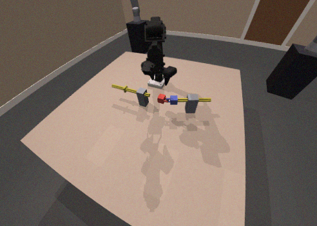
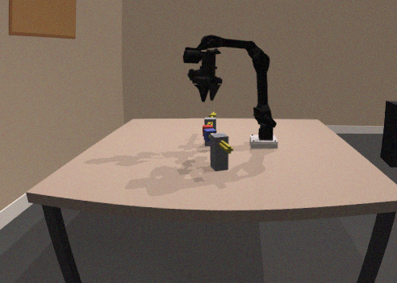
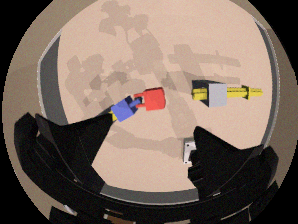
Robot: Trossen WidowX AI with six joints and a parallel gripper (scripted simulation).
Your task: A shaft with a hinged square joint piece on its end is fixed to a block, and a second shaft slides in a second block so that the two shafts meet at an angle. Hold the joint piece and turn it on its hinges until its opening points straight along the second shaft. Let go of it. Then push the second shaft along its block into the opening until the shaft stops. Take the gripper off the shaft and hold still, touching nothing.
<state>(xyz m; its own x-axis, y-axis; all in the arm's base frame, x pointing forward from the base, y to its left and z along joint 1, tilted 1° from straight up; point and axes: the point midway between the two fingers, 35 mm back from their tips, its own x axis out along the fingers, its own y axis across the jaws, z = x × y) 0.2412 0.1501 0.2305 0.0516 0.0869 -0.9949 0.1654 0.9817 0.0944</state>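
Note:
The red joint piece (image 1: 162, 98) (image 2: 207, 127) (image 3: 153, 99) is hinged to the blue part (image 1: 174, 100) (image 2: 209, 135) (image 3: 123, 109) on the first yellow shaft (image 1: 204, 100) (image 2: 225, 147), held by a grey block (image 1: 191, 107) (image 2: 219, 154). In the wrist view the red piece is turned from the blue part and faces roughly along the second yellow shaft (image 1: 120, 87) (image 3: 236, 92); its opening is hidden. That shaft passes through its grey block (image 1: 142, 98) (image 3: 217, 95); a gap separates its end from the red piece. My gripper (image 2: 207, 100) (image 3: 154, 124) is open and empty, high above the red piece.
The arm's white base (image 1: 156, 83) (image 2: 264, 142) (image 3: 188, 151) stands beside the row of blocks and shafts. The second shaft has a small yellow cross-piece (image 1: 125, 89) (image 3: 249, 92) on its outer part. The table (image 1: 122, 181) (image 2: 133, 198) carries both blocks.

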